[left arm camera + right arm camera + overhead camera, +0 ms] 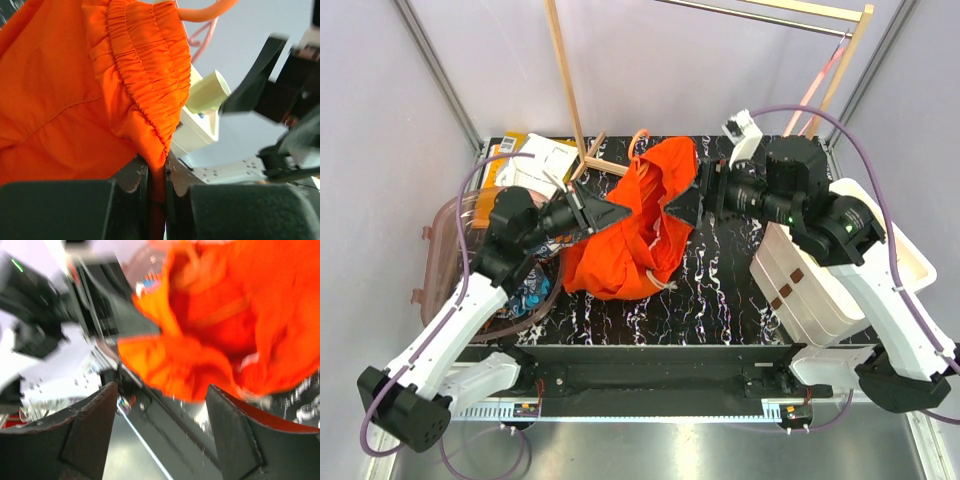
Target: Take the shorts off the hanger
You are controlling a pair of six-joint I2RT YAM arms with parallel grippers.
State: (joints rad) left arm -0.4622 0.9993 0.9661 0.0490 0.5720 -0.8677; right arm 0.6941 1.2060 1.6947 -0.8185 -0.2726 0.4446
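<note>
The plain orange shorts (638,225) hang bunched over the middle of the dark marbled table, with a white drawstring (665,285) low on the right. My left gripper (615,212) is shut on the elastic waistband (150,75) at the shorts' left side. My right gripper (682,205) is open, close to the shorts' right side, nothing between its fingers (85,425); the orange cloth (235,325) fills that blurred view beyond them. An orange hanger (640,140) peeks out behind the shorts' top. The patterned shorts (532,296) lie in the bin at left.
A clear plastic bin (455,250) stands at the left. A white open box (820,290) sits at the right under my right arm. A wooden rack (575,100) rises behind, with papers (535,160) at its foot. A pink hanger (810,95) hangs at the back right.
</note>
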